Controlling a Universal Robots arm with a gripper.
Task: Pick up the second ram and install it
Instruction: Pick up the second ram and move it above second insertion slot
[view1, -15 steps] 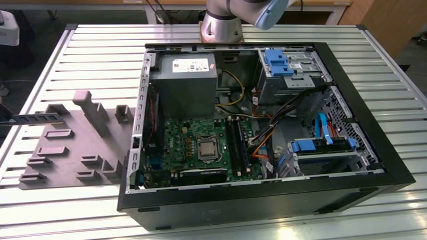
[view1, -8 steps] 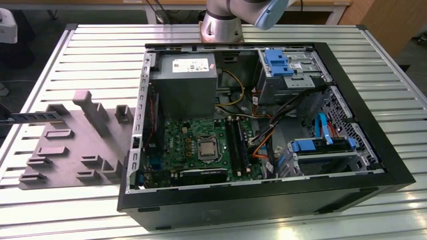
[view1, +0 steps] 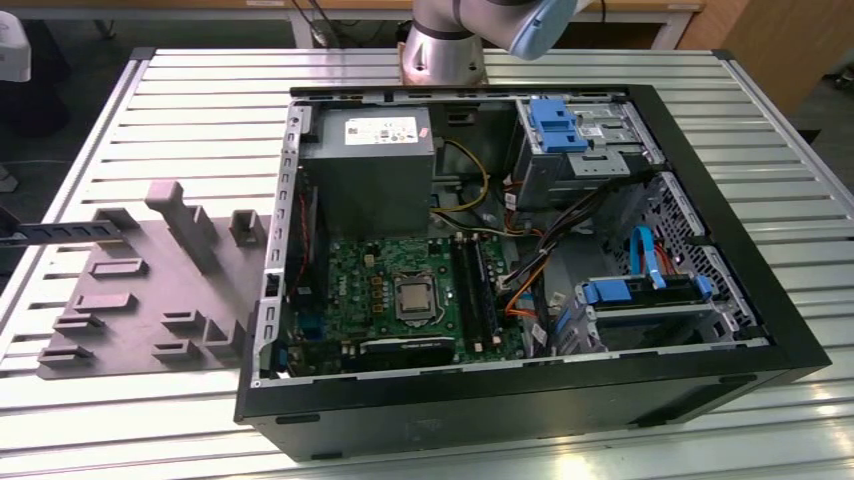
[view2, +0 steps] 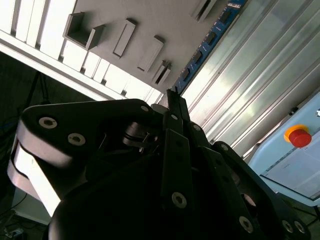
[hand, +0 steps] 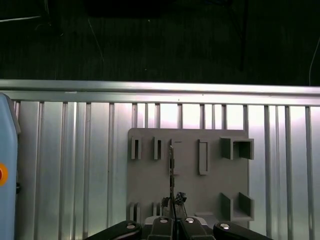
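The second ram (view2: 207, 42) is a thin dark stick with a row of chips, and it juts straight out from my gripper (view2: 172, 97), whose fingers are shut on one end of it. In the first wrist view the ram (hand: 171, 167) shows edge-on above the grey holder plate (hand: 150, 180), with my gripper (hand: 172, 215) below it. In the exterior view the ram (view1: 67, 232) hangs level over the holder plate (view1: 134, 300) at the exterior view's left. The green motherboard (view1: 387, 265) with long black slots (view1: 470, 285) lies in the open computer case (view1: 534, 400).
The case holds a grey power supply (view1: 367, 160), blue drive cages (view1: 567, 125) and loose cables (view1: 527, 290). Grey blocks (view1: 187, 225) stand up from the holder plate. A pale blue box with a red button (view2: 298, 136) sits beside the slatted table (view1: 187, 110).
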